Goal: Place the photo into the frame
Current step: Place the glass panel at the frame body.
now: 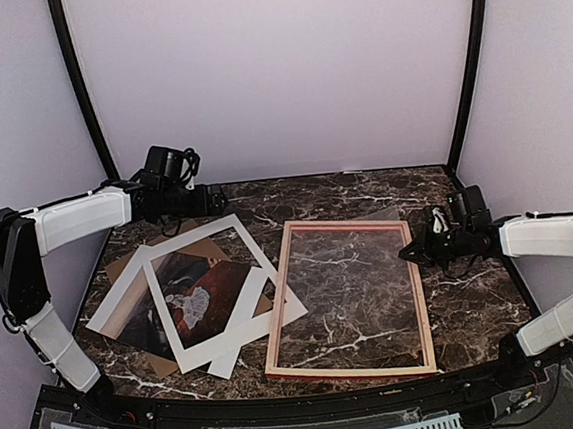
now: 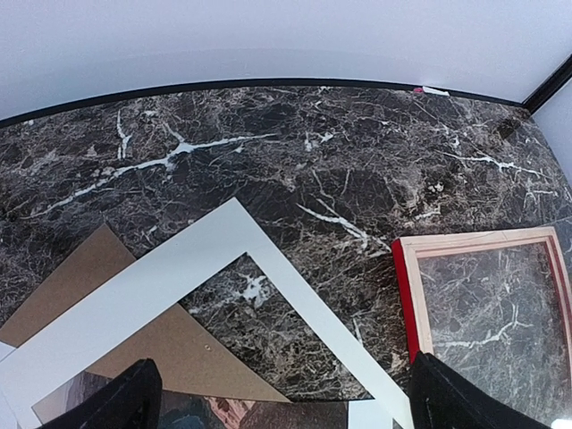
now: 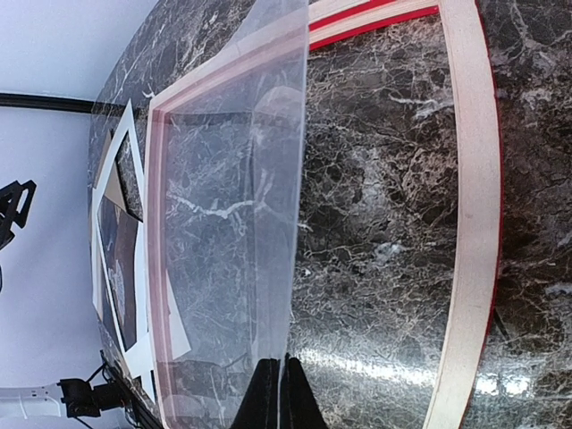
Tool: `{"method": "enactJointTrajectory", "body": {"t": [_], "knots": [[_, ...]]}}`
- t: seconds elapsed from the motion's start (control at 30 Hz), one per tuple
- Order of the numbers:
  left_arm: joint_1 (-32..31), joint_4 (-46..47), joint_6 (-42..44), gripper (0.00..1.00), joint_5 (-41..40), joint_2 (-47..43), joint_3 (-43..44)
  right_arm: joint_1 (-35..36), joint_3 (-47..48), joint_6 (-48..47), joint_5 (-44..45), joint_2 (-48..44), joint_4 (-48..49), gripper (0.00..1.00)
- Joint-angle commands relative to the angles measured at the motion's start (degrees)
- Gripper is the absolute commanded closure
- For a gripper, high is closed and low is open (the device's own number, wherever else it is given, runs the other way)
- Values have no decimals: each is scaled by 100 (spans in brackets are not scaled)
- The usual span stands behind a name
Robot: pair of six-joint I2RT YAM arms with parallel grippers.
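Observation:
The frame lies back side up at centre right, pale wood showing with a red edge; the right wrist view shows its rim. The photo lies at left under a white mat, its dark picture showing through the cutout. My right gripper is shut on the edge of a clear plastic sheet, held tilted over the frame; its jaws pinch the sheet. My left gripper is open and empty above the mat's far corner, wide apart, with the photo just below.
A brown backing board lies under the mat and photo at the left; it also shows in the left wrist view. The dark marble table ends at pale lavender walls behind and at both sides.

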Motion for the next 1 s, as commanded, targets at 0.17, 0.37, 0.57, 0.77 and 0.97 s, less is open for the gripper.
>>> {"method": "enactJointTrajectory", "body": {"t": [0.17,0.37,0.57,0.77,0.97], "knots": [[-122,166,3,1,119,-229,-52,-33,-17,-126,148,-47,-50,100],[-290,284,-77,1,217,-163,-147,-34,-104,-96,198,-162,-97,100],[-612,356,-162,1,232,44,-118,-33,-170,-128,192,-225,-149,100],[-748,383,-213,1,231,171,-83,-33,-141,-213,183,-227,-227,100],[-790,381,-234,1,396,176,-83,-33,-139,-231,208,-279,-292,100]]}}
